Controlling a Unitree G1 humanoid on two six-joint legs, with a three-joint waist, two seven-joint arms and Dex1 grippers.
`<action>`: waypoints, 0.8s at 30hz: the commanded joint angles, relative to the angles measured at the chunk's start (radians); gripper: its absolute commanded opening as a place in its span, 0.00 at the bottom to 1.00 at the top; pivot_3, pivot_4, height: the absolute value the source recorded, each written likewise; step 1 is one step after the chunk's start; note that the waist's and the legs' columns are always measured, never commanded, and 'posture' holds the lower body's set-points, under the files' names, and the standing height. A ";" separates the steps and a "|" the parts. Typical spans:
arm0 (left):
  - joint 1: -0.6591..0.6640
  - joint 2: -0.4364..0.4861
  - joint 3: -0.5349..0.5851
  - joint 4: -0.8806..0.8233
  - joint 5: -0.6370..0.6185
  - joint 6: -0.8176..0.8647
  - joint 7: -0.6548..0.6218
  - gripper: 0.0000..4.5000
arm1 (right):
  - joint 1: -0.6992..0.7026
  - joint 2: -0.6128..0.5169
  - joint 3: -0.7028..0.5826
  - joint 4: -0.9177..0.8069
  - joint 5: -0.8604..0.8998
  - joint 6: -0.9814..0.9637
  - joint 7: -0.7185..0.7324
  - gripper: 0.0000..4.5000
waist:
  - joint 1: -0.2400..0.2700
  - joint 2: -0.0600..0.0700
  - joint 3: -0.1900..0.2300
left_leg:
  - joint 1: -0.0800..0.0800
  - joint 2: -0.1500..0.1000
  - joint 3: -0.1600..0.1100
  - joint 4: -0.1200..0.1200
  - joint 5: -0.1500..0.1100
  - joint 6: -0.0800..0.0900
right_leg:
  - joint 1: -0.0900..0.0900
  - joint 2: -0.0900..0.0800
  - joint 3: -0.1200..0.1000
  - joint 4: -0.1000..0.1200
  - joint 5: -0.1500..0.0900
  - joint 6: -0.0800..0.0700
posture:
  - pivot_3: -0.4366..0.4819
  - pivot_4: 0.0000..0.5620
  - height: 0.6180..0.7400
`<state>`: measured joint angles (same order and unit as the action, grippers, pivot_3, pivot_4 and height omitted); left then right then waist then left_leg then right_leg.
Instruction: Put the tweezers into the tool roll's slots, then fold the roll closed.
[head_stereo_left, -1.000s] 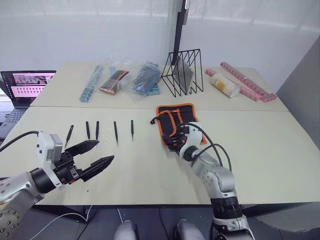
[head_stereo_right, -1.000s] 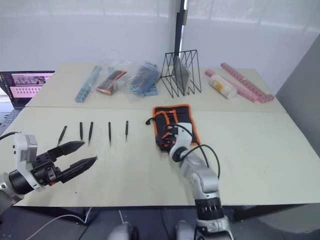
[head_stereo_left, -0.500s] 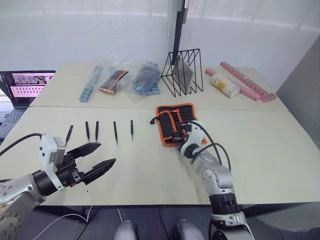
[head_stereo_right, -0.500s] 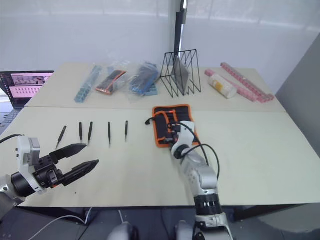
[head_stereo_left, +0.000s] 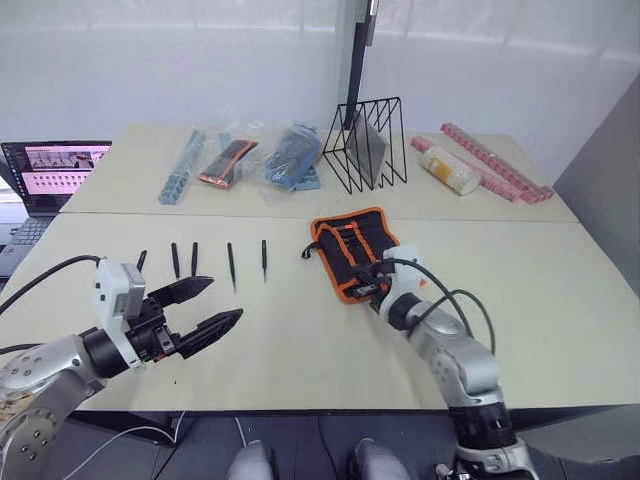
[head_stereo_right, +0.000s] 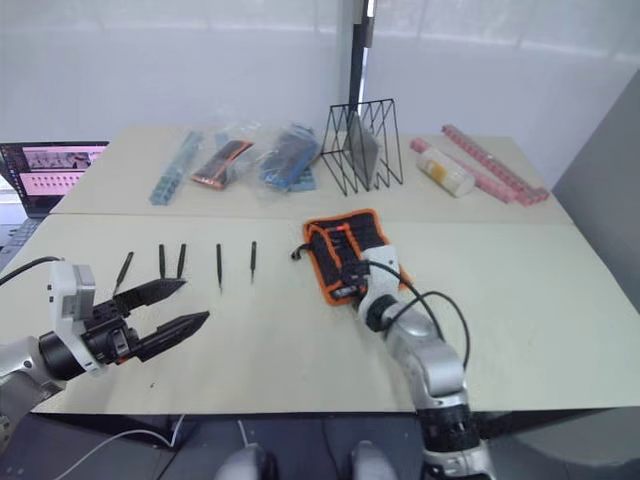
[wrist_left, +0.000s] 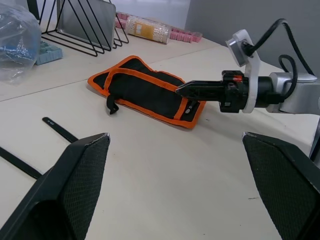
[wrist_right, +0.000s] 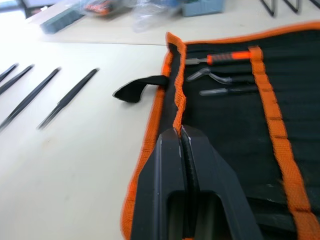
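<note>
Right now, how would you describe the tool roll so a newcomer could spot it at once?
Start at the black wire rack at the back of the table. Just in front of it, toward the robot, the tool roll lies flat, with the right gripper shut on its near edge. It is black fabric with bright orange binding and a short black strap, and unlike the bagged items at the back it is unwrapped.

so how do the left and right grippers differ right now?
The left gripper is open, fingers spread and holding nothing; the right gripper is shut on the tool roll's orange edge. The left hangs above bare table near the tweezers; the right is at the roll's near edge. Both have two black fingers.
</note>
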<state>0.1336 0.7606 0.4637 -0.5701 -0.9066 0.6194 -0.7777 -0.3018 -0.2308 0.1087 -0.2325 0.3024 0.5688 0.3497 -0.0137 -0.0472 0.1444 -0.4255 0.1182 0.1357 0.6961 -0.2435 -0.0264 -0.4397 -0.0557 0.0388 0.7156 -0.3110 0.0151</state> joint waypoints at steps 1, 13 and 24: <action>-0.032 0.006 -0.021 -0.003 -0.016 0.006 -0.002 1.00 | 0.052 -0.097 0.083 -0.143 -0.020 -0.077 0.147 0.00 | 0.000 0.000 0.000 | 0.000 0.000 0.000 0.000 0.000 0.000 | 0.000 0.000 0.000 0.000 0.000 0.000 | 0.48 0.27 0.57; -0.304 0.065 -0.355 0.223 0.296 -0.215 -0.231 1.00 | 0.145 -0.298 0.176 -0.196 -0.103 -0.235 0.360 0.00 | 0.016 0.000 0.000 | 0.001 0.000 -0.001 0.000 0.001 -0.001 | 0.003 0.002 0.000 -0.006 0.000 0.000 | 0.48 0.27 0.57; -0.824 -0.084 -0.716 0.912 0.780 -0.940 -0.522 1.00 | 0.173 -0.289 0.191 -0.217 -0.129 -0.225 0.362 0.00 | 0.030 -0.001 0.000 | -0.006 0.000 0.000 0.002 0.000 0.001 | 0.001 0.002 0.000 -0.013 0.001 0.001 | 0.48 0.27 0.57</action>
<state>-0.6463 0.6925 -0.2430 0.2966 -0.1569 -0.2184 -1.2869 -0.1354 -0.5227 0.3055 -0.4063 0.1771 0.3517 0.7161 0.0167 -0.0477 0.1447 -0.4321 0.1178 0.1353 0.6989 -0.2436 -0.0247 -0.4383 -0.0538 0.0385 0.7021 -0.3104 0.0167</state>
